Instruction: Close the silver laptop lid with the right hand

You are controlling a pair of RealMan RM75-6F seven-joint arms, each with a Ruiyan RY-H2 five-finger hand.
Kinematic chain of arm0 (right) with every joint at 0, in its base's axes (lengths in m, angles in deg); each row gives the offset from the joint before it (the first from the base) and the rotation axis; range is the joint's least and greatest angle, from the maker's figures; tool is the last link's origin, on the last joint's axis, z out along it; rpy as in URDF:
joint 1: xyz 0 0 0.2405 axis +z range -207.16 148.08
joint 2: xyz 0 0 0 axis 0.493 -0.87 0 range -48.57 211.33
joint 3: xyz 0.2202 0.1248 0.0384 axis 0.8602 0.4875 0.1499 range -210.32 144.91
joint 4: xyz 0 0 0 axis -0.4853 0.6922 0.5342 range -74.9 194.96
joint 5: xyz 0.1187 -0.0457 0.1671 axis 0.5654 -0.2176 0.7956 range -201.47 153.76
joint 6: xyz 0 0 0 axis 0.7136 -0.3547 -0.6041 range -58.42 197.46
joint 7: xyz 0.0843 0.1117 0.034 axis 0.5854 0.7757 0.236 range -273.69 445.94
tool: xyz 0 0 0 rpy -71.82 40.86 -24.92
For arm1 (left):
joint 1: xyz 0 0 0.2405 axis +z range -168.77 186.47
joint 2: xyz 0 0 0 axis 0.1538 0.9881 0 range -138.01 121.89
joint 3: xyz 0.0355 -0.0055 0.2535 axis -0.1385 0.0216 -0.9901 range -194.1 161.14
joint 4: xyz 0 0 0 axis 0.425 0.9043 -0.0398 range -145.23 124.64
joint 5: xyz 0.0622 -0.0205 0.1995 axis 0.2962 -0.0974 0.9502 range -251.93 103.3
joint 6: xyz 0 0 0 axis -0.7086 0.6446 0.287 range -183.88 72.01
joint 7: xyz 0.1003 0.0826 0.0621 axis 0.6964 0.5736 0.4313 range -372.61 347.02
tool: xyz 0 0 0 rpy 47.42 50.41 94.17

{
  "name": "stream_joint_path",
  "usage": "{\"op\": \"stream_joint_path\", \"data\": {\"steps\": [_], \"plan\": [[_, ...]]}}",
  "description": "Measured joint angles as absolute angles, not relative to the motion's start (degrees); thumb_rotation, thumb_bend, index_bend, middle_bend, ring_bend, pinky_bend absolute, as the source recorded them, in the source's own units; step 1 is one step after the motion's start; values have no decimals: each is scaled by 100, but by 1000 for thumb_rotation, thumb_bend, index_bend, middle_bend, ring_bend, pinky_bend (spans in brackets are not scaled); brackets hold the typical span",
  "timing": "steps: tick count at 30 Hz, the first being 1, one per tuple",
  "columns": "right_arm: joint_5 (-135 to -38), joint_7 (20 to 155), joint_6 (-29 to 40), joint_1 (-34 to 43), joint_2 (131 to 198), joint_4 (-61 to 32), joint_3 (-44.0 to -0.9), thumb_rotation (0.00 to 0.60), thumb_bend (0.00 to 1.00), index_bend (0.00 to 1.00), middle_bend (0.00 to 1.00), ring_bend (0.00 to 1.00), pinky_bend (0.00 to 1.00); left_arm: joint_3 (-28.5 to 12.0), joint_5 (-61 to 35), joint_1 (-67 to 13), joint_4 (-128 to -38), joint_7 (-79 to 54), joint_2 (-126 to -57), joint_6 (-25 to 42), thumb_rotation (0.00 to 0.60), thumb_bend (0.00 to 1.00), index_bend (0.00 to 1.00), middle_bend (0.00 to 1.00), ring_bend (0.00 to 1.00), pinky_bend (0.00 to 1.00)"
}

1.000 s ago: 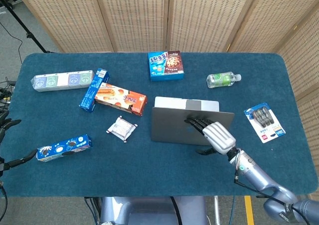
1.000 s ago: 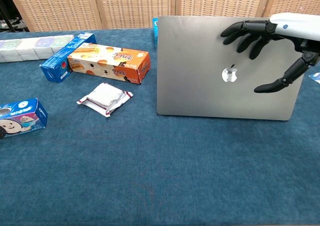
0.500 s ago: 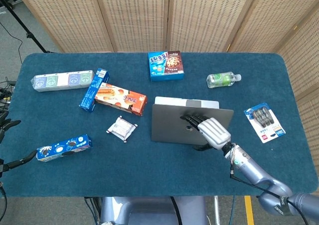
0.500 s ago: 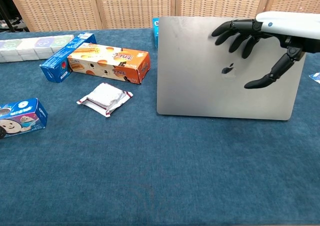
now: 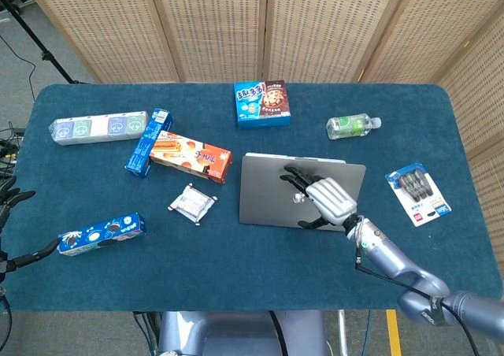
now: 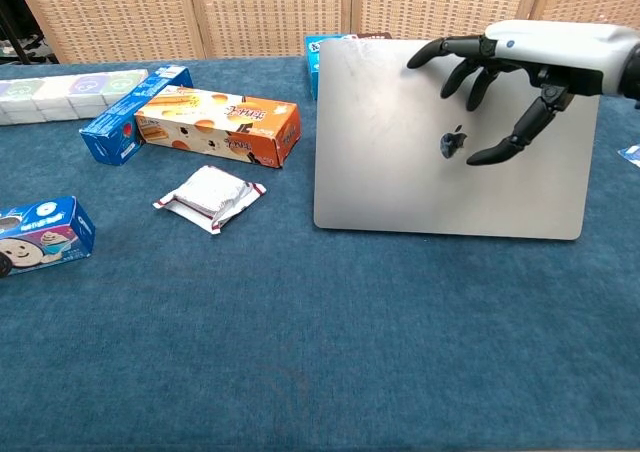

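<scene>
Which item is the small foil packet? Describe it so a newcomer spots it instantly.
Start at the silver laptop mid-table and look just to its left on the blue cloth. The foil packet lies alone there, below the orange biscuit box. It is the only small, square, crinkled silvery wrapper with red corners; its neighbours are printed cardboard boxes.

orange biscuit box (image 5: 190, 157) beside blue box (image 5: 150, 142); bottle (image 5: 351, 125) lying flat.

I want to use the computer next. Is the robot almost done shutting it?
Not yet. The silver laptop lid is still steeply raised, with only a thin strip of the base showing behind it in the head view. The right robot hand is spread on top of the lid, pushing. What's left: press it flat, then lift the hand away.
</scene>
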State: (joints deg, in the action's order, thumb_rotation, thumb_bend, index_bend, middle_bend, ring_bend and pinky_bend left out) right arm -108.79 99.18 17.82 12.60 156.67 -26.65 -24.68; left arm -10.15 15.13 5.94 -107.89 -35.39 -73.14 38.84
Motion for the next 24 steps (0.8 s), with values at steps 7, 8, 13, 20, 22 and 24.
{"op": "stream_joint_path", "data": {"steps": [7, 8, 13, 20, 22, 24], "plan": [[-10791, 9924, 1907, 1377, 15741, -2597, -2418, 600, 220, 86, 35, 112, 138, -1028, 1527, 589, -10794, -3549, -7303, 3873, 600, 12, 244, 103, 154, 186], [-10773, 9926, 1936, 1397, 15767, -2569, -2418, 600, 220, 86, 35, 112, 138, -1031, 1533, 589, -10796, -3549, -7302, 3873, 600, 13, 244, 103, 154, 186], [-10722, 9953, 2024, 1461, 15887, -2435, -2425, 600, 219, 86, 35, 112, 138, -1048, 1571, 589, -10810, -3547, -7296, 3884, 600, 12, 244, 103, 154, 186], [-10678, 10032, 2131, 1567, 16070, -2201, -2428, 600, 220, 86, 34, 112, 138, -1048, 1541, 577, -10799, -3559, -7291, 3851, 600, 13, 244, 102, 154, 186], [-10673, 10051, 2159, 1598, 16116, -2153, -2427, 600, 220, 86, 34, 111, 138, -1048, 1535, 574, -10792, -3566, -7290, 3842, 600, 13, 244, 102, 154, 186], [-10669, 10075, 2189, 1634, 16166, -2099, -2425, 600, 219, 86, 34, 111, 138, -1049, 1531, 570, -10787, -3567, -7290, 3835, 600, 12, 244, 102, 154, 186]]}}
